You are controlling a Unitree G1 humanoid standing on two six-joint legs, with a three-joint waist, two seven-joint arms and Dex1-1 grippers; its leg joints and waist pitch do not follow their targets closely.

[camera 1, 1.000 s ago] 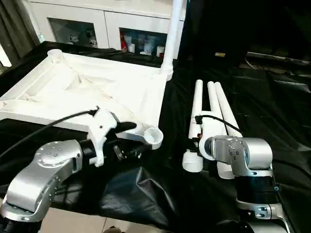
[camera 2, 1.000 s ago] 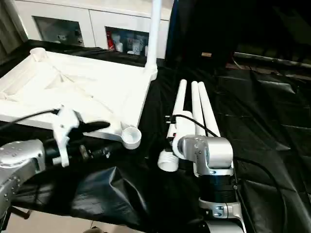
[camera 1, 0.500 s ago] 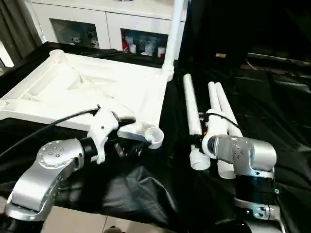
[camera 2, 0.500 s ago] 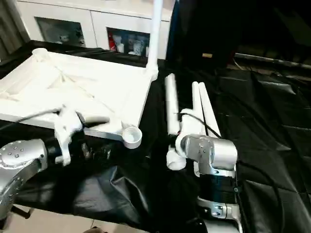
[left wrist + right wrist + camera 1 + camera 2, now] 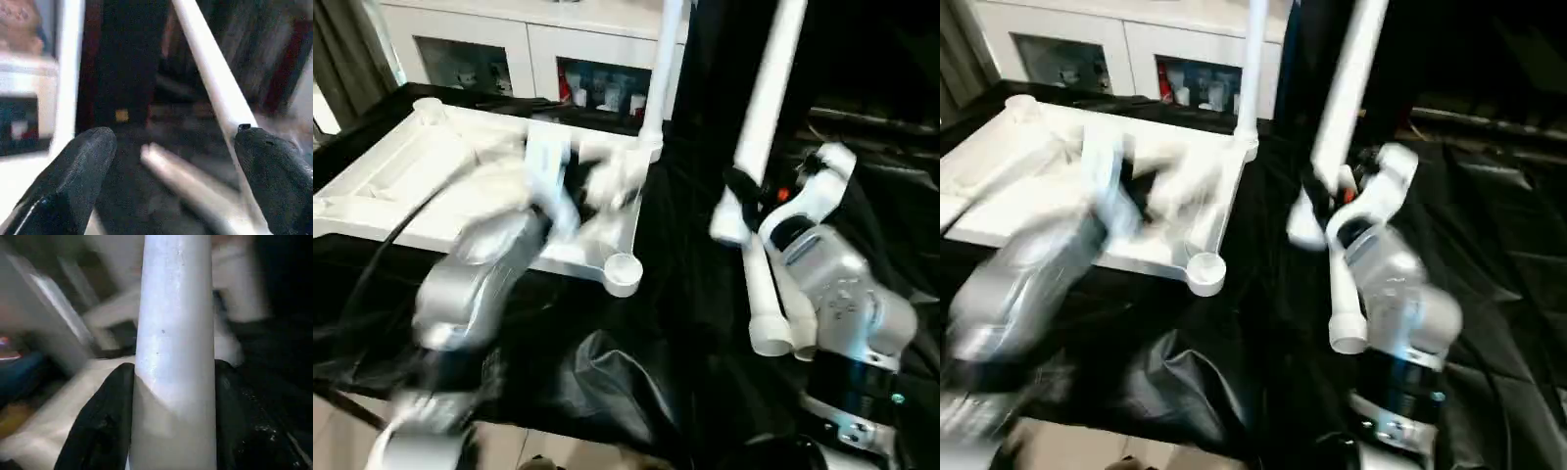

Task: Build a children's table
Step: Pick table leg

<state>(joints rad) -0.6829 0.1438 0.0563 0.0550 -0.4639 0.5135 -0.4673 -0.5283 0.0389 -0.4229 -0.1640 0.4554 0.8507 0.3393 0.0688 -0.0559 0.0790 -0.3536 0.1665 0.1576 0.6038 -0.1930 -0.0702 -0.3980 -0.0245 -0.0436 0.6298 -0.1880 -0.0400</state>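
Right tool (image 5: 741,186) grips 1 leg (image 5: 766,98) upright; left tool (image 5: 171,181) open above tabletop (image 5: 391,166)

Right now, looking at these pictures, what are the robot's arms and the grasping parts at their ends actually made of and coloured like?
Both arms are rounded, silver metallic shells. The right arm has a white bracket near its wrist, a small orange-red spot beside it, and a black band with a teal dot lower down. The left arm trails a black cable. Each ends in jaws of two black, matte, rounded fingers.
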